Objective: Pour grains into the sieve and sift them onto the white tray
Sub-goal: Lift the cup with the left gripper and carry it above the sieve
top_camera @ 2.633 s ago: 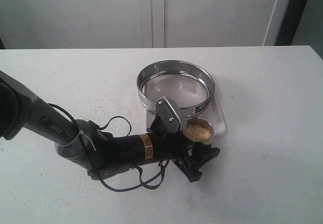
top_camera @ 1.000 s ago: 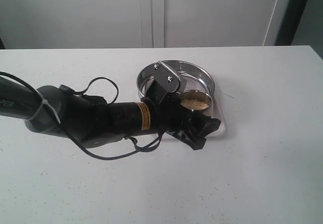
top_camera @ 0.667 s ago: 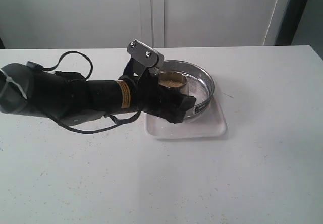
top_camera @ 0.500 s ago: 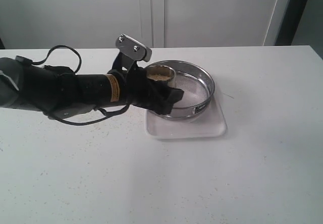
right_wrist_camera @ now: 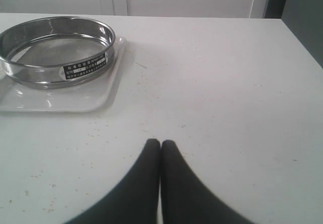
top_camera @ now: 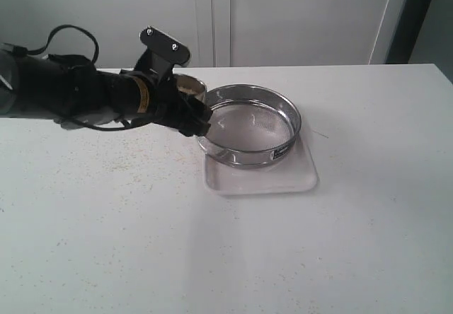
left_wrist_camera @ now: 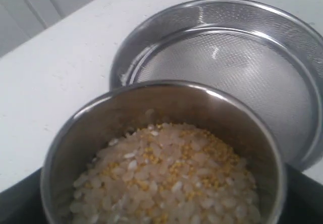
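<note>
White table (top_camera: 354,243), left claw (top_camera: 190,105) gripping cup (left_wrist_camera: 101,128), grains (left_wrist_camera: 166,178) visible in left wrist and exterior views, right claw (right_wrist_camera: 160,146) closed

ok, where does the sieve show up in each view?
Exterior: the sieve sits right of centre, on the white tray.
Left wrist: it fills the picture's upper right, behind the steel cup of grains.
Right wrist: it is in the picture's upper left, on the tray.
Landmark: the dark label on the sieve wall also shows in the right wrist view, but not in the left wrist view.
</note>
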Tool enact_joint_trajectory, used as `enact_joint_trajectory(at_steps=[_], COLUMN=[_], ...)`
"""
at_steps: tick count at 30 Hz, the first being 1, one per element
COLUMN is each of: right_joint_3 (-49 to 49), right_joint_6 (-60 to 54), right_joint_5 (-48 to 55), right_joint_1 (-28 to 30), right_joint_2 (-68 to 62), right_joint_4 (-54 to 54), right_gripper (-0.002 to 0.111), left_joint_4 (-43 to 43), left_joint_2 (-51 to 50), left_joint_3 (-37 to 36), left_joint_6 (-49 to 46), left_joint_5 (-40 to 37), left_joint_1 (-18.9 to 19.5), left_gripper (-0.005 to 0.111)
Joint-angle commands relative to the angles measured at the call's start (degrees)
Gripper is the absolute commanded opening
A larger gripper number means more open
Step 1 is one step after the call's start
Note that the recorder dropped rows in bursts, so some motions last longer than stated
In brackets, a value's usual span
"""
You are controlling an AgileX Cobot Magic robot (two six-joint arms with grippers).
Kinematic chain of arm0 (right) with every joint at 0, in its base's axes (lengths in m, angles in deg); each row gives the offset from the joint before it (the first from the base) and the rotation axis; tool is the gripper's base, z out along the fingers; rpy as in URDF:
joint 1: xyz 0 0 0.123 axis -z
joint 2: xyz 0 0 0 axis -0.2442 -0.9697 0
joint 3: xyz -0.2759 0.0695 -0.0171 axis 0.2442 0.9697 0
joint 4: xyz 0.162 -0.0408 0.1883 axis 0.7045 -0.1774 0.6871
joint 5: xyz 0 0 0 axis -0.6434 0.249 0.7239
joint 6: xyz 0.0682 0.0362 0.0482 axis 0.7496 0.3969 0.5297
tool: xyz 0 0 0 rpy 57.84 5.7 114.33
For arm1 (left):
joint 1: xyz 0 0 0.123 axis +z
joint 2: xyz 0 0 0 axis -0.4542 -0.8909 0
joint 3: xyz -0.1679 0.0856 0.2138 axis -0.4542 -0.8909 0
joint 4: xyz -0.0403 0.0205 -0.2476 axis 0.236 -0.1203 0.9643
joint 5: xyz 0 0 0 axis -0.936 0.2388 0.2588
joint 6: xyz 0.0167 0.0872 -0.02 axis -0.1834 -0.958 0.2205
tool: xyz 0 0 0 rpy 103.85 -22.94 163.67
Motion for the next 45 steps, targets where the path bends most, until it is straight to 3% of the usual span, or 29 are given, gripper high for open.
enact_joint_trajectory(at_steps=[1,16,23,45], right_joint_3=[0.30,0.30,0.30,0.30], right_joint_6=[-0.10,-0.10,-0.10,-0.10], right_joint_5=[-0.88,-0.88,-0.88,-0.88], right_joint_1=[0.62,0.62,0.62,0.62], right_joint_2=[0.31,0.31,0.31,0.31], right_joint_4=[-0.07,-0.07,-0.07,-0.07], right_gripper=[0.000,0.000,0.000,0.000], left_joint_4=[-3.29,-3.42,-4.11,-17.80], left_joint_2=[1.05,-5.23,-7.82,-10.09], left_joint_3=[5.22,15.93,19.60,25.11], left_joint_6=[-0.49,-2.67,-3.71,-10.15], left_joint_5=[-4.72,-5.56,-14.65,-16.69], left_joint_1=[0.12,0.12,0.01,-0.24], left_gripper=[0.000,0.000,0.000,0.000])
